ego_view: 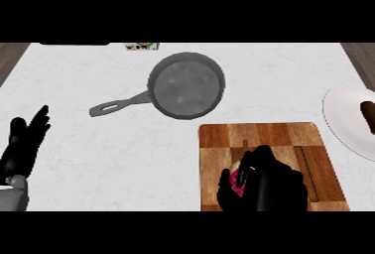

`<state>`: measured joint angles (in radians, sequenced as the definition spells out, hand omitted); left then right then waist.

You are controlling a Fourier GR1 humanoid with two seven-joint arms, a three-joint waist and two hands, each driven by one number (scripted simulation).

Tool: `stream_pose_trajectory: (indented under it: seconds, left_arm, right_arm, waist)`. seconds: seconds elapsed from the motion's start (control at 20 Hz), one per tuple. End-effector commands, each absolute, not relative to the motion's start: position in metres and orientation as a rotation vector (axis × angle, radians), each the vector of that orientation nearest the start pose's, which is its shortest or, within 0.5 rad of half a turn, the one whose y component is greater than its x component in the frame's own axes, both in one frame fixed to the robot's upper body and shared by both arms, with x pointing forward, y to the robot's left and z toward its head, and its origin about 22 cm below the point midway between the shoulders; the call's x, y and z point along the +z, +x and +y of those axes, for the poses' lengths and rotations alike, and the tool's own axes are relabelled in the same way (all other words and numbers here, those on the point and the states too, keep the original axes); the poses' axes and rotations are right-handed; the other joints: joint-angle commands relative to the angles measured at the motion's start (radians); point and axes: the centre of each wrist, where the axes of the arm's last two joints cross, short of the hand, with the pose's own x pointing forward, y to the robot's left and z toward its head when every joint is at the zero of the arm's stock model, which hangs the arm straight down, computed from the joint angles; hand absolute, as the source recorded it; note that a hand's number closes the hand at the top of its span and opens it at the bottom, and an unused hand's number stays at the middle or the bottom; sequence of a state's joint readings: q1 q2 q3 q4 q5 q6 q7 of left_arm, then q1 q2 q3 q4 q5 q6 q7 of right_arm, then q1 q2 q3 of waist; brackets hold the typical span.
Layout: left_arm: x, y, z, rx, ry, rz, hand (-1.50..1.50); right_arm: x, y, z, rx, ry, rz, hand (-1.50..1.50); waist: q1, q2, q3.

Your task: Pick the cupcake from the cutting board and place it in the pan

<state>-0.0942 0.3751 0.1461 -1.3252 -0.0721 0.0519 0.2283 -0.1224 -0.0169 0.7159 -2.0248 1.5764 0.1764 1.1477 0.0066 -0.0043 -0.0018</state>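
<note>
A wooden cutting board (pixel 249 136) lies at the lower right of the white counter. On it sits the cupcake (pixel 237 174), pink with a pale top, mostly hidden by my right hand (pixel 273 184), whose fingers and thumb curl round it. The grey pan (pixel 187 85) with its long handle (pixel 117 105) rests farther back, left of the board and apart from it. My left hand (pixel 23 144) stays open at the left edge, fingers up.
A white plate (pixel 345 124) holding a brown stick-shaped item (pixel 368 115) lies at the right edge. A small colourful object (pixel 141 46) and a dark strip (pixel 73 43) sit at the counter's back edge. Bare counter lies between board and pan.
</note>
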Motion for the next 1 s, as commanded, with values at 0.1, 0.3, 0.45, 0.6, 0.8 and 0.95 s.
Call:
stream_pose_trajectory:
  seconds: [0.1, 0.3, 0.45, 0.6, 0.8, 0.95]
  left_arm:
    - [0.017, 0.269, 0.365, -0.106, 0.475, -1.220, 0.00]
    - [0.011, 0.269, 0.345, -0.117, 0.483, -1.214, 0.00]
    - [0.017, 0.280, 0.345, -0.129, 0.485, -1.222, 0.00]
    - [0.017, 0.286, 0.348, -0.137, 0.482, -1.221, 0.00]
    - [0.018, 0.288, 0.332, -0.148, 0.454, -1.232, 0.00]
    - [0.027, 0.292, 0.340, -0.146, 0.467, -1.238, 0.00]
  right_arm:
    - [0.149, 0.209, -0.055, 0.434, -1.384, -1.204, 1.50]
    - [0.153, 0.247, -0.052, 0.368, -1.342, -1.224, 1.50]
    - [0.158, 0.274, -0.063, 0.292, -1.289, -1.247, 1.50]
    - [0.162, 0.298, -0.058, 0.263, -1.243, -1.275, 1.50]
    - [0.149, 0.341, -0.070, 0.220, -1.211, -1.232, 1.50]
    - [0.125, 0.365, -0.078, 0.231, -1.199, -1.194, 1.50]
  waist:
    - [0.014, 0.008, 0.001]
    - [0.029, 0.011, 0.001]
    - [0.027, 0.015, 0.002]
    - [0.035, 0.018, 0.002]
    - [0.053, 0.024, 0.003]
    - [0.049, 0.023, 0.003]
